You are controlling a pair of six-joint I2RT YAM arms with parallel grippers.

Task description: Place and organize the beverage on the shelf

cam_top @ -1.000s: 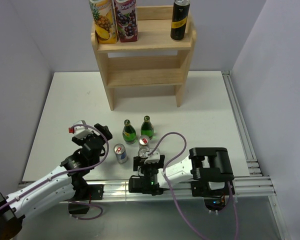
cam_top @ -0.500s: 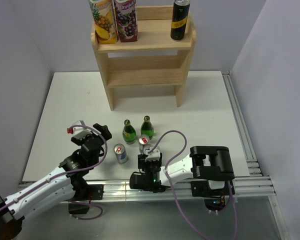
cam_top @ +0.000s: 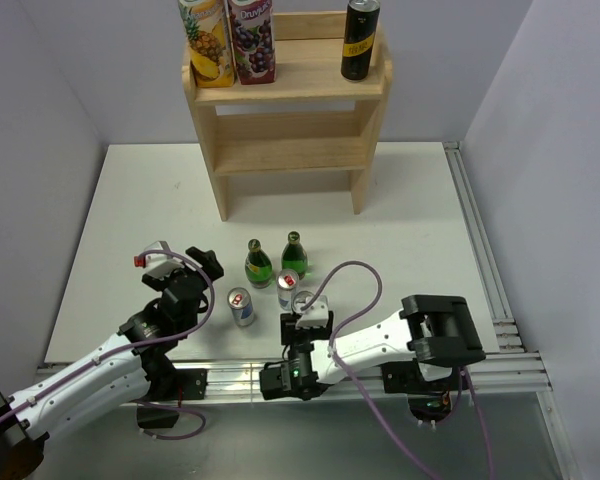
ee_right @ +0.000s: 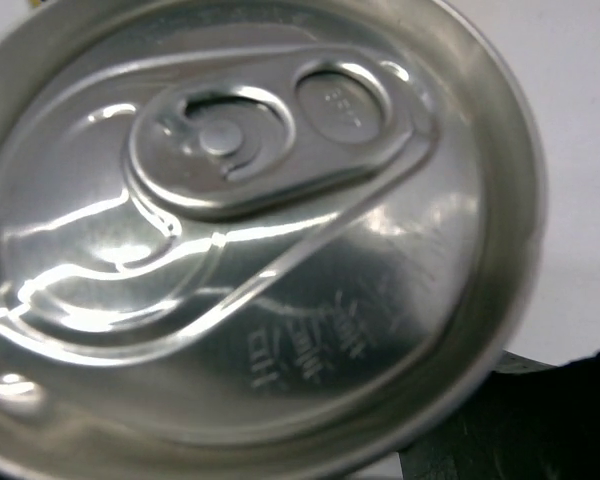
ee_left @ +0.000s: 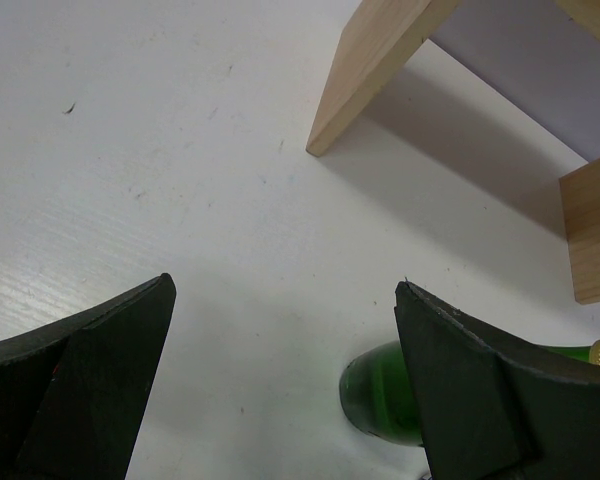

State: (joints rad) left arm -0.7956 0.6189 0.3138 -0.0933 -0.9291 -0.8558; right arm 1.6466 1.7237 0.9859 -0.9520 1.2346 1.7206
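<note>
— Two end effectors; which one is busy?

— The right end effector [cam_top: 303, 310] holds a silver can [ee_right: 240, 230] near the front edge of the table [cam_top: 130, 200]. Its wrist view shows nothing but the can's lid, but it is clamped on the can. The left end effector [ee_left: 283, 300] is spread wide and carries nothing, aimed past a green bottle [ee_left: 380, 400] toward the shelf [cam_top: 290, 150].

— So which step is this?

— Picking up that can, I'd judge. It already has a grip on the can's wall and is lifting it clear of the red-topped can [cam_top: 288, 282] just beside it. Then comes a reach to a bare lower tier. The shelf stands at the far side, well apart from these drinks.

— Materials?

— Silver can: thin shiny metal, round and smooth, with a pull tab; likely slippery. Green bottle: glossy glass with a narrow neck, probably tippy. Shelf: pale, flat, unpainted wood, with cartons [cam_top: 205, 45] and a black can [cam_top: 360, 38] on its top tier.
</note>
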